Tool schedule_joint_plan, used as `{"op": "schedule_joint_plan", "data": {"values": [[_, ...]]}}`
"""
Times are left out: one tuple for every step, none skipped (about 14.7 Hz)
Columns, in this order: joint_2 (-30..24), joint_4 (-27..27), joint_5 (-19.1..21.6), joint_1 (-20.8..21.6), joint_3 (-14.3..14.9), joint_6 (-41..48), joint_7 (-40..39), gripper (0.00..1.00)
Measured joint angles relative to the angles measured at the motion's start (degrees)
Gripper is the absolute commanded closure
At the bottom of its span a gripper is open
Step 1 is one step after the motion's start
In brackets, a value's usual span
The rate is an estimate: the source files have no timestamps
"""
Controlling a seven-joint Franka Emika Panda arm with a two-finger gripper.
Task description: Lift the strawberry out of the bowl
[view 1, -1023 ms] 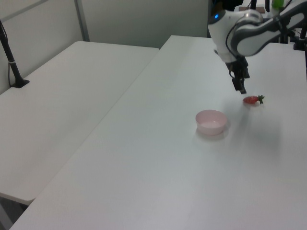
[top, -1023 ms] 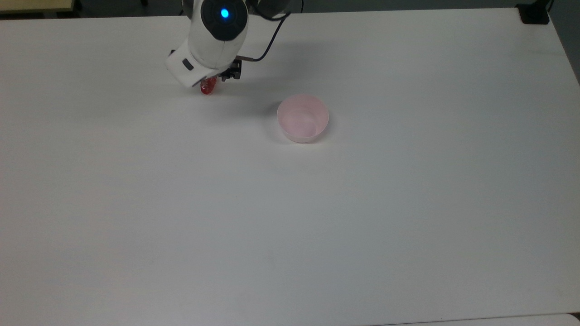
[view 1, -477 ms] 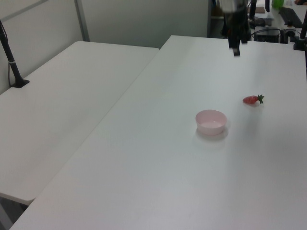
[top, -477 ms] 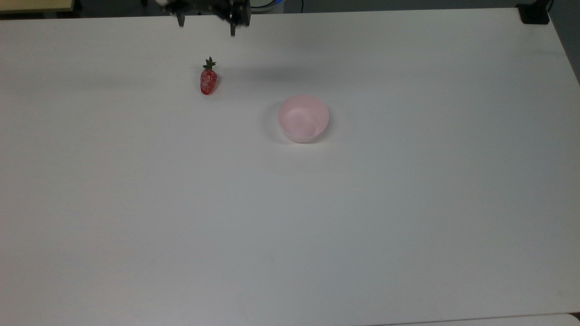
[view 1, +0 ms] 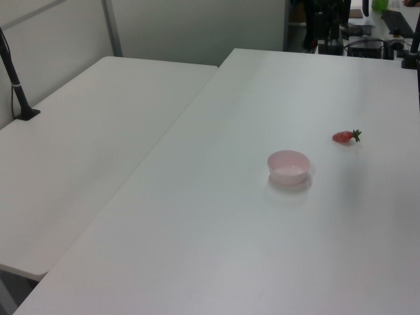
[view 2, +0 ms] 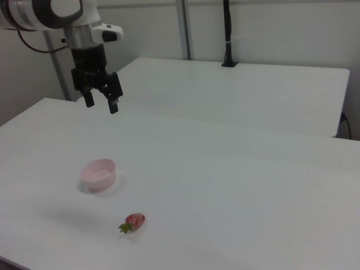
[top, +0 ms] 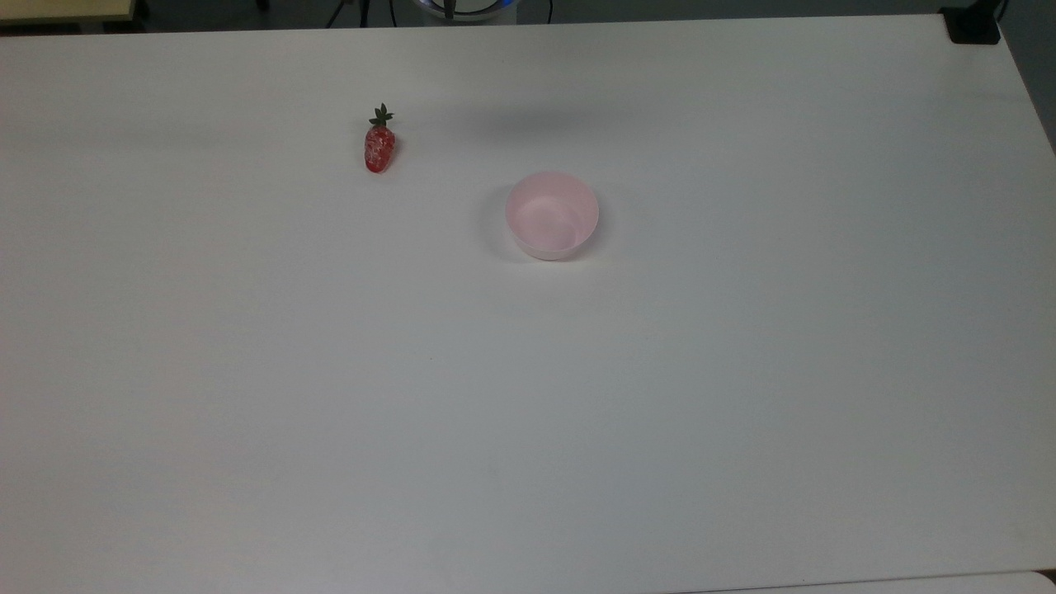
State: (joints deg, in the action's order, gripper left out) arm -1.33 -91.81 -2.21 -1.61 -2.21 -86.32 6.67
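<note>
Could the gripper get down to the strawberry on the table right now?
Probably yes: the strawberry lies alone on bare table, apart from the bowl, and the open gripper hangs high with nothing between.

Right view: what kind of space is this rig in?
Likely a robotics lab or test room. Plain white tables pushed together, a white robot arm with an open black claw raised above them, and toy props: a small pale pink plastic bowl and a glossy red toy strawberry.

No readable text, label, brand, number or sign can be made out on any surface shown in these views.
</note>
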Motion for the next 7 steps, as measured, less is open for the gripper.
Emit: {"op": "schedule_joint_plan", "data": {"values": [[0.03,-0.02,0.01,1.68,1.59,-1.54,0.20,0.00],[0.09,-0.05,0.01,2.61,2.52,-3.93,0.22,0.00],[0.19,-0.08,0.01,2.88,2.91,-6.40,0.22,0.00],[0.34,-0.11,0.01,2.89,3.12,-8.62,0.21,0.00],[0.49,-0.12,0.01,2.89,3.29,-9.87,-0.01,0.00],[0.60,-0.12,0.01,2.89,3.41,-10.26,-0.41,0.00],[0.66,-0.12,0.01,2.90,3.44,-10.29,-0.67,0.00]]}}
